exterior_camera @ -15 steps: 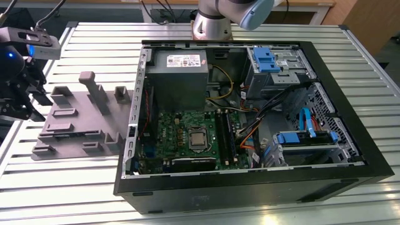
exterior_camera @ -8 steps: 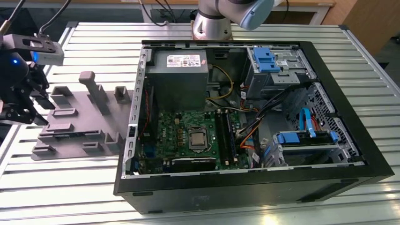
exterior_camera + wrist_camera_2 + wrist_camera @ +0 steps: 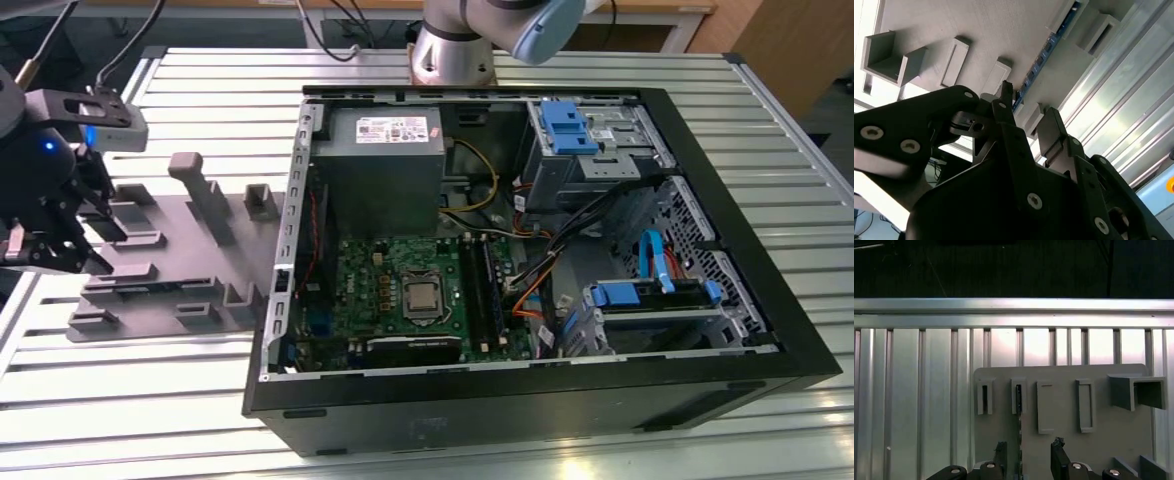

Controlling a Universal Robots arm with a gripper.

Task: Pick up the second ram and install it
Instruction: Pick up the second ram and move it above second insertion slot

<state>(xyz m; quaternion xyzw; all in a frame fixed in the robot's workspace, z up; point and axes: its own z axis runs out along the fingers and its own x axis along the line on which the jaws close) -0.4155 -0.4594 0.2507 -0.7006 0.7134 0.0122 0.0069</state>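
The second ram (image 3: 1018,402) is a thin greenish-blue board standing on edge in a slot of the grey fixture plate (image 3: 1064,372). In the second wrist view the second ram (image 3: 1036,65) runs along the fixture plate (image 3: 954,20) toward the fingers. My gripper (image 3: 1029,452) is open, its two black fingertips either side of the stick's near end, and the stick sits closer to one finger. In the exterior view my gripper (image 3: 60,260) hangs over the fixture plate (image 3: 174,290) at the far left.
An open black computer case (image 3: 747,330) lies at the exterior view's right, with a green motherboard (image 3: 387,290), long black memory slots (image 3: 474,285), a grey power supply (image 3: 380,150) and loose cables. Grey fixture blocks (image 3: 200,190) rise from the plate. The table is ribbed aluminium (image 3: 120,400).
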